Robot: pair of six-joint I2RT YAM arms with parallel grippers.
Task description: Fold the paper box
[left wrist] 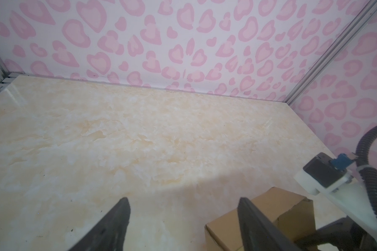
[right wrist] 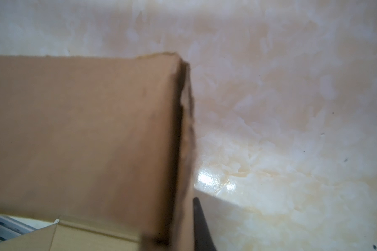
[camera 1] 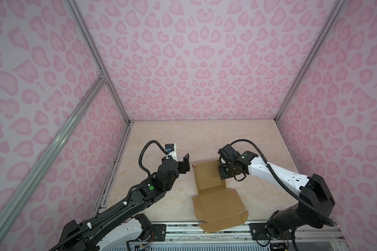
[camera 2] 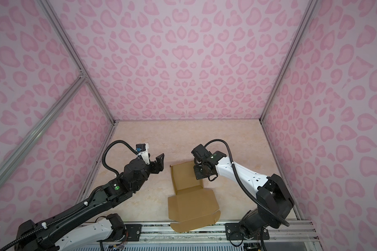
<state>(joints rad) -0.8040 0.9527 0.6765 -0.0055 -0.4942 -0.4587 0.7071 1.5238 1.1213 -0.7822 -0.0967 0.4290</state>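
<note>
Paper box lies at the front middle of the beige table. Its tray part is folded up and its lid lies flat, reaching over the front edge. Right gripper is closed tight on the tray's right wall. Left gripper stands just left of the tray, jaws apart, holding nothing.

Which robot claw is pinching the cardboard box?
The right gripper: it is shut on the paper box's side wall. The left gripper is open beside the box, apart from it.
</note>
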